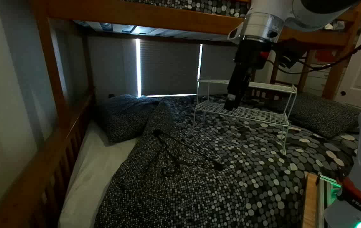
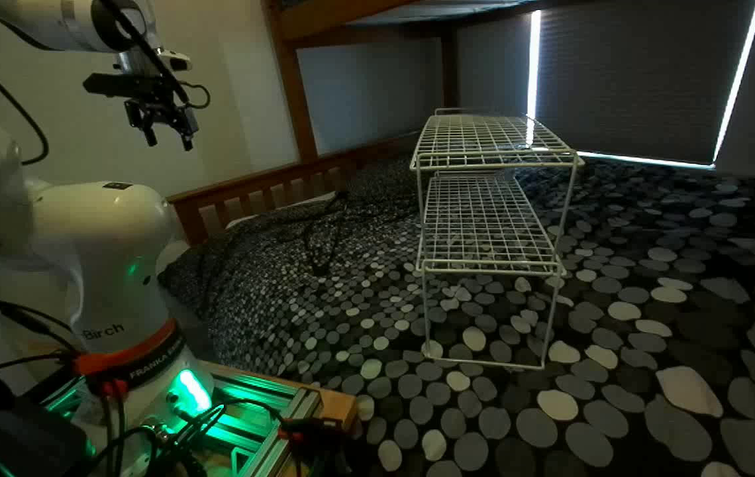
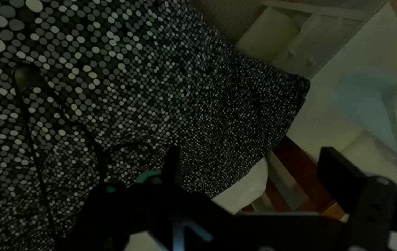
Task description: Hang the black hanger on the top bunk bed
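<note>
The black hanger (image 1: 177, 162) lies flat on the speckled blanket of the lower bed, its hook toward the camera in an exterior view. It also shows in an exterior view (image 2: 316, 258), dim against the blanket, and at the left of the wrist view (image 3: 101, 158). The top bunk bed (image 1: 142, 14) runs across the top with a brown wooden rail and dark speckled bedding; part of its rail shows in an exterior view (image 2: 344, 20). My gripper (image 2: 169, 142) is open and empty, raised above the bed and apart from the hanger. Its spread fingers show in the wrist view (image 3: 250, 151).
A white two-level wire shelf (image 2: 490, 218) stands on the lower bed near the hanger. A dark pillow (image 1: 129, 117) lies at the left and another pillow (image 1: 323, 114) at the right. A slatted wooden side rail (image 1: 41, 171) edges the lower bed.
</note>
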Tool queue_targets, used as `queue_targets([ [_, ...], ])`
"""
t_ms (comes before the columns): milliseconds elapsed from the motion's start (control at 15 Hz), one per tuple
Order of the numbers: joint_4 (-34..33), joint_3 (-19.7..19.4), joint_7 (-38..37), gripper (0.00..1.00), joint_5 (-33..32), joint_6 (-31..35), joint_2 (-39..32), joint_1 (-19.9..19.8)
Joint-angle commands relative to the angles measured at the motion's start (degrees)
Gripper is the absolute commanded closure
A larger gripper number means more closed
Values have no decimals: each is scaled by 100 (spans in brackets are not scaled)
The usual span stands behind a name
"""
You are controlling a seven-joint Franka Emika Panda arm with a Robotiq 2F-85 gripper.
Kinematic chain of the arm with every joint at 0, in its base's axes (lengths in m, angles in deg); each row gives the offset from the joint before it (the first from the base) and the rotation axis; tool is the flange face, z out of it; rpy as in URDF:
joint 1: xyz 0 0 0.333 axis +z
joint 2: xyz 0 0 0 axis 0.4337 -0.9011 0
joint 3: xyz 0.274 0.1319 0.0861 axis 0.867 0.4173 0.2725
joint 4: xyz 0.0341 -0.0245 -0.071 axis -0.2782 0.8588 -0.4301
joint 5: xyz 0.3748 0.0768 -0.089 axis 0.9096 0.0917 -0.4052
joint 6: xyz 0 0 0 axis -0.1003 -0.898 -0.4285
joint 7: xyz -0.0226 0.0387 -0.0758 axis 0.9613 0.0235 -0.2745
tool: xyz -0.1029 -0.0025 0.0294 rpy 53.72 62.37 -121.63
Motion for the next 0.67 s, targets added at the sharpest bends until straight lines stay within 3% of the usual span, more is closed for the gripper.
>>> queue_targets([
  [0,-19,24,11,0,14,-22,0,-30],
  [333,-28,24,11,0,14,-22,0,-30],
  [600,252,606,-133,0,-1158,173,-339,-240],
])
